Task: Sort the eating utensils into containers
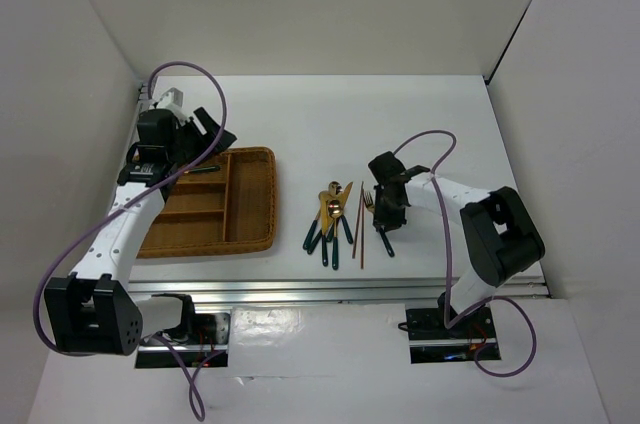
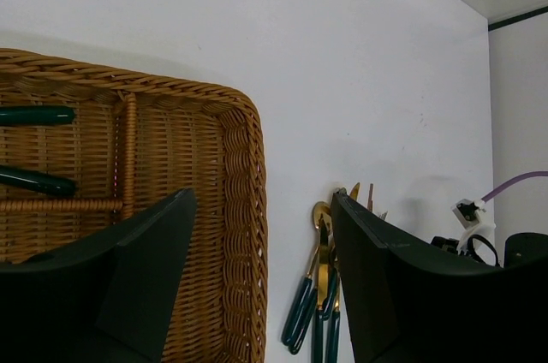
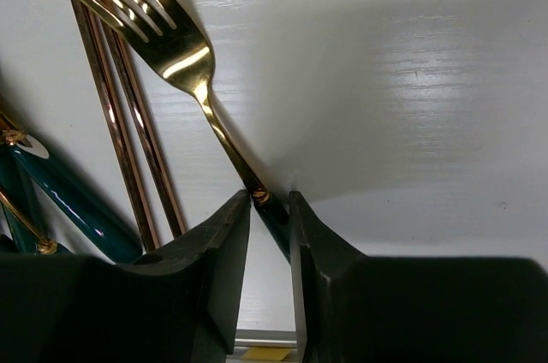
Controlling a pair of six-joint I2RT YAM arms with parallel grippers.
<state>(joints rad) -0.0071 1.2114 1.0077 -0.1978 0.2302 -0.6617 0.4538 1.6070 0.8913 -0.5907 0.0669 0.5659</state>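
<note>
A brown wicker tray with dividers lies at the left; two teal handles rest in its far compartments. My left gripper hangs open and empty above the tray's far right corner. A pile of gold utensils with teal handles lies in the middle, also in the left wrist view. Two reddish-brown chopsticks lie beside a gold fork. My right gripper is down at the table, closing on the fork's teal handle just below its gold neck.
White walls enclose the table on three sides. A metal rail runs along the near edge, on the near side of my right gripper. A purple cable loops over the right arm.
</note>
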